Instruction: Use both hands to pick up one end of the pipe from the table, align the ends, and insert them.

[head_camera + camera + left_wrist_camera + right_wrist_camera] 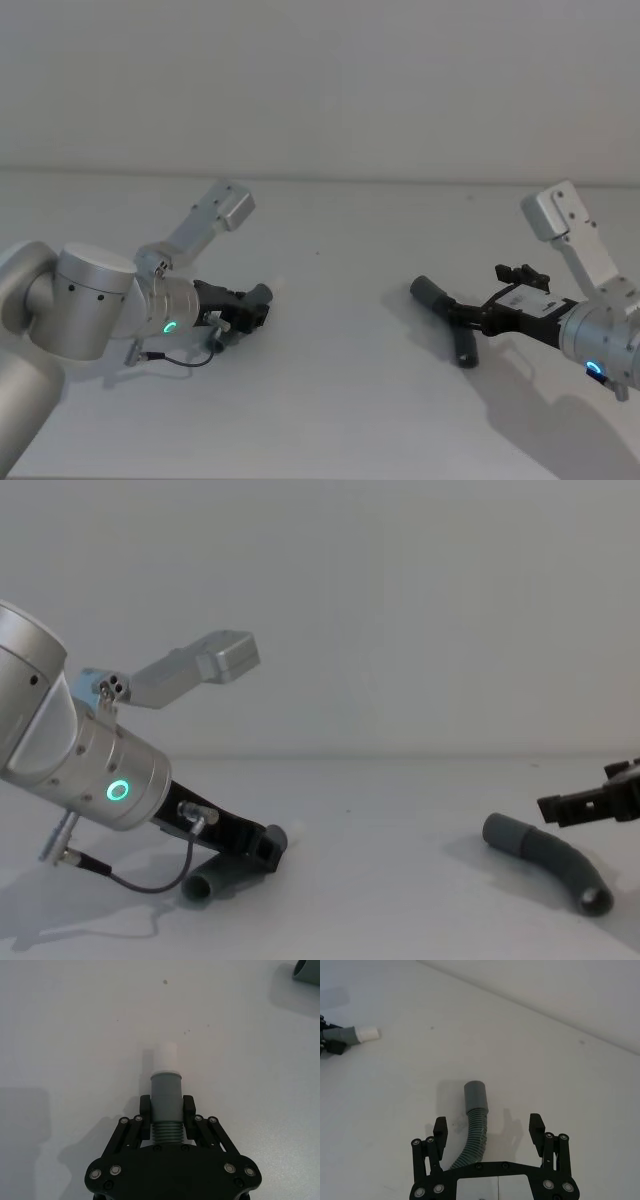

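Black plastic fingers of the left gripper (167,1106) are closed tight on the shorter dark grey curved tube piece (166,1087), clamping it just where its ribbing begins. Its narrow white-tipped end (165,1057) juts out beyond them. This pair sits at about eight o'clock on the plain white-grey table (340,410). At four o'clock the right gripper (488,1125) stands spread wide, its fingers either side of the longer ribbed grey tube piece (474,1135) without touching it. The smooth collar (476,1094) lies beyond the fingertips.
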`<act>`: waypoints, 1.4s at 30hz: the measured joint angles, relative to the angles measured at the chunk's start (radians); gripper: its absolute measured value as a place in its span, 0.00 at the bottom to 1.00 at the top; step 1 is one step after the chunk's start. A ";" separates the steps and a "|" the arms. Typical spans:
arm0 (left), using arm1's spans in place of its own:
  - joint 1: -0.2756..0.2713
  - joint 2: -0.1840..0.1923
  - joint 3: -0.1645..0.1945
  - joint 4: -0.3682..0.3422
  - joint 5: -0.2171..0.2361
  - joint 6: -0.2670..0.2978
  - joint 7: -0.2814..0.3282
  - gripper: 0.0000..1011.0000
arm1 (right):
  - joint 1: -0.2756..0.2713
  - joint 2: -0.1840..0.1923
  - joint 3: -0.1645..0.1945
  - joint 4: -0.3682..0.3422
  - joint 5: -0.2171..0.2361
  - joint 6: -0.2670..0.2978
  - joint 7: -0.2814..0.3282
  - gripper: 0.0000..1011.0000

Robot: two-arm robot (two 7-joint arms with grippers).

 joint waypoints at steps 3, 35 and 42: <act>0.000 0.000 0.000 0.000 0.000 0.000 0.000 0.36 | 0.005 -0.002 -0.004 0.008 -0.003 0.008 0.006 0.99; 0.000 0.000 0.000 0.000 0.000 0.000 0.000 0.36 | 0.028 -0.049 -0.027 0.055 -0.023 0.080 0.025 0.99; 0.000 0.000 0.000 0.000 0.000 0.000 0.000 0.36 | 0.034 -0.062 -0.029 0.066 -0.027 0.100 0.027 0.99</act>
